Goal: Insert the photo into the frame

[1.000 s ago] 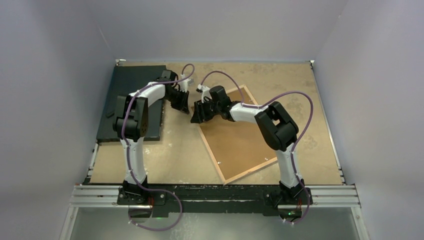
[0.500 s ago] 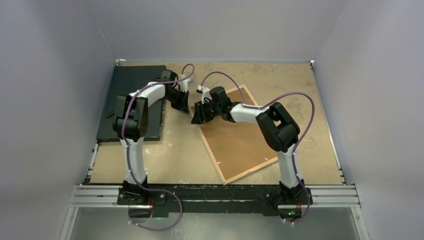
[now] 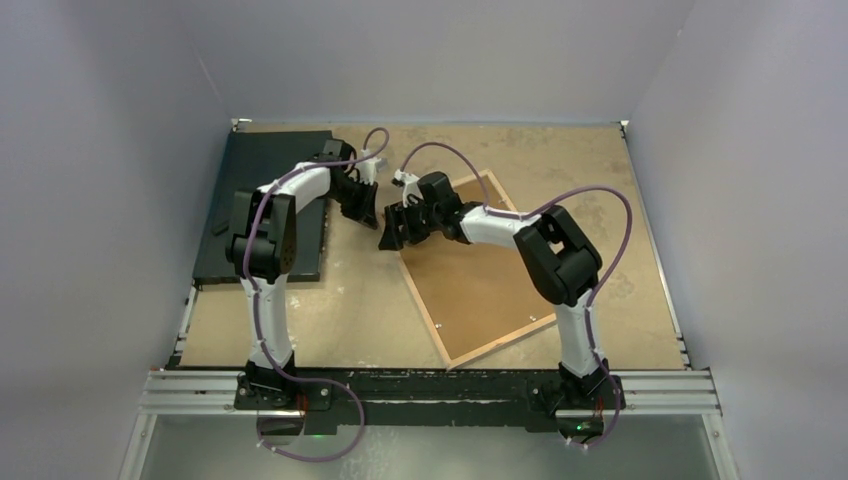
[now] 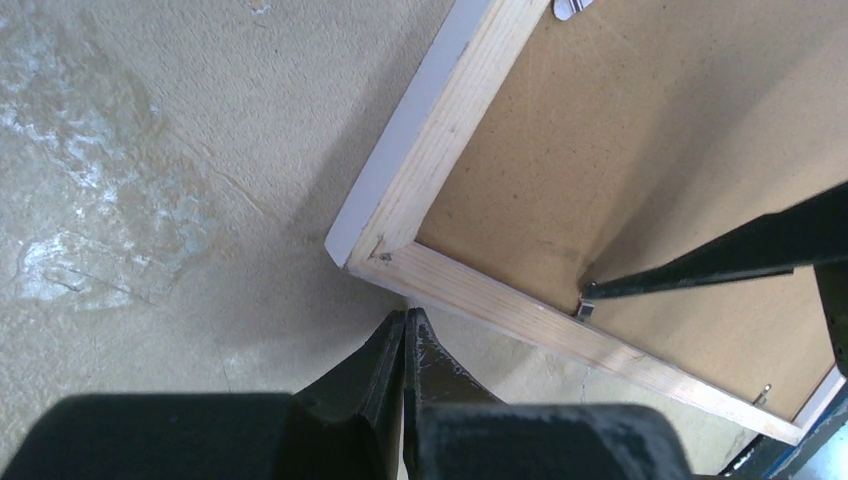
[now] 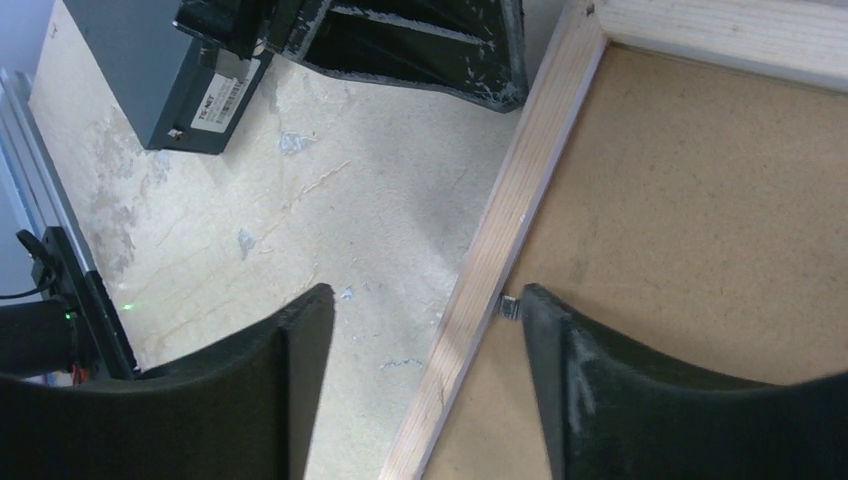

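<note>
A tan counter (image 3: 560, 160) fills the middle of the top view, its surface worn and mottled with pale scuffs. These show as whitish scratched patches (image 4: 90, 190) at the left of the left wrist view. Plain pale grey walls close it in: a back wall (image 3: 430, 55) at the top, a left wall (image 3: 90, 200) and a right wall (image 3: 760, 200). An aluminium rail (image 3: 190, 392) runs along the counter's lower edge. The light is even and soft.
</note>
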### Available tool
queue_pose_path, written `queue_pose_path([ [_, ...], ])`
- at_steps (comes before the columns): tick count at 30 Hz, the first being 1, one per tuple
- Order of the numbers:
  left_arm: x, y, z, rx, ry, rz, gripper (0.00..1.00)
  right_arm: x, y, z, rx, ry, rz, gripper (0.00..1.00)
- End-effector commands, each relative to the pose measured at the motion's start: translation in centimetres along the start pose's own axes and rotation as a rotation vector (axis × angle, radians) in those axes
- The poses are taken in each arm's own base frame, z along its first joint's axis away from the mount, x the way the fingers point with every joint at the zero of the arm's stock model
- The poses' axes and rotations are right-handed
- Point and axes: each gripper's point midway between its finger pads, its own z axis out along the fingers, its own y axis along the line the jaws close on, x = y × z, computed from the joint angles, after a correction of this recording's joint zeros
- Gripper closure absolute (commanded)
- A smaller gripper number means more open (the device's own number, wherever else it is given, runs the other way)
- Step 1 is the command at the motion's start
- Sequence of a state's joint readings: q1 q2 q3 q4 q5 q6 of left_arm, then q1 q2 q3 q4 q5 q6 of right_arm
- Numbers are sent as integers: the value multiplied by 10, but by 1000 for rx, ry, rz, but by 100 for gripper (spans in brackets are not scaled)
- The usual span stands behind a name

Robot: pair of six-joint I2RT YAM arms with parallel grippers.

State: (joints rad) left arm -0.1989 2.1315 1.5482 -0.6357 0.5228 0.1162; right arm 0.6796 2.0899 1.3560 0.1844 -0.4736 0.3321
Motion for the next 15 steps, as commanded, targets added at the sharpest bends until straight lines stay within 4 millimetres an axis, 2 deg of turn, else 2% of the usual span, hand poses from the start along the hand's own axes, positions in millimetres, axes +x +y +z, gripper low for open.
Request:
queue_pose_path([
  [1,-34,-14,-40,-11,-77,69,100,-58,16,-39,41,-134,8,23],
  [5,-54,-11,-59,-45,-127,97,94,-85,-12,-78,87,-253,163,15],
  [8,-72,-11,-64,-51,-173,112,87,-87,-35,-104,105,-320,272,14],
  [10,-83,-12,-59,-31,-200,103,83,-82,-46,-109,129,-328,301,14],
  [15,-97,-13,-26,49,-201,67,80,-66,-60,-104,168,-299,344,16],
])
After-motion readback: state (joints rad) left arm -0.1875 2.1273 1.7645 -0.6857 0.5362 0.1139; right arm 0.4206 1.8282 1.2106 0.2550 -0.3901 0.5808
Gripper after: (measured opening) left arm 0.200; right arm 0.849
